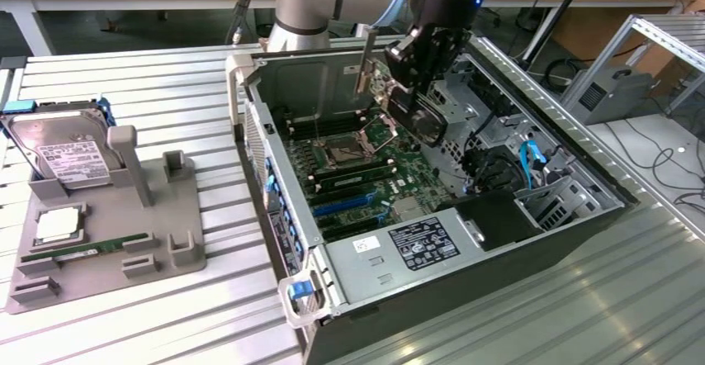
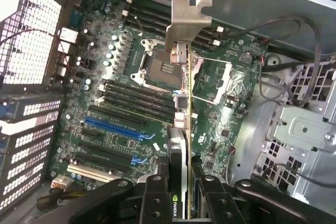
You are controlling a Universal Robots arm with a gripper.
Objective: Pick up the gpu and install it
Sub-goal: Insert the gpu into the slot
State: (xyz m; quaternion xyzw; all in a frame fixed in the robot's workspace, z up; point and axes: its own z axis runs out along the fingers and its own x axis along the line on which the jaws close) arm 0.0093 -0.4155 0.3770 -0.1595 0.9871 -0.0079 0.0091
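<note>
Steel case (image 1: 330, 278): it lies open side up on the slatted table (image 1: 165, 332), operator, and your arm is reaching into it.
Inside the case: the green motherboard (image 2: 105, 103) covers the floor, with the bare CPU socket (image 2: 160, 64), black memory slots and a blue slot (image 2: 113, 128).
Case edges: perforated drive cage (image 2: 26, 40) on one side, grey cables (image 2: 283, 30) draped on the other, and a blue cable (image 1: 537, 163) near the exterior view's right.
Gripper (image 2: 181, 198): your fingers (image 2: 157, 195) are pinching the gpu (image 2: 181, 145), one on each flat face.
Gpu position: it is held edge-on over the motherboard, inside the case opening, with its silvery bracket (image 2: 186, 22) at the end away from the fingers, above the socket area.
Contact with board: you cannot tell whether the lower edge touches anything.
Grey tray (image 1: 165, 241): it sits on the table, well apart, at the exterior view's left.
In the tray: a hard drive (image 1: 66, 154) stands upright and a slim green memory stick (image 1: 94, 248) stands on its long edge.
In the way: the cables lie just beside the card.
</note>
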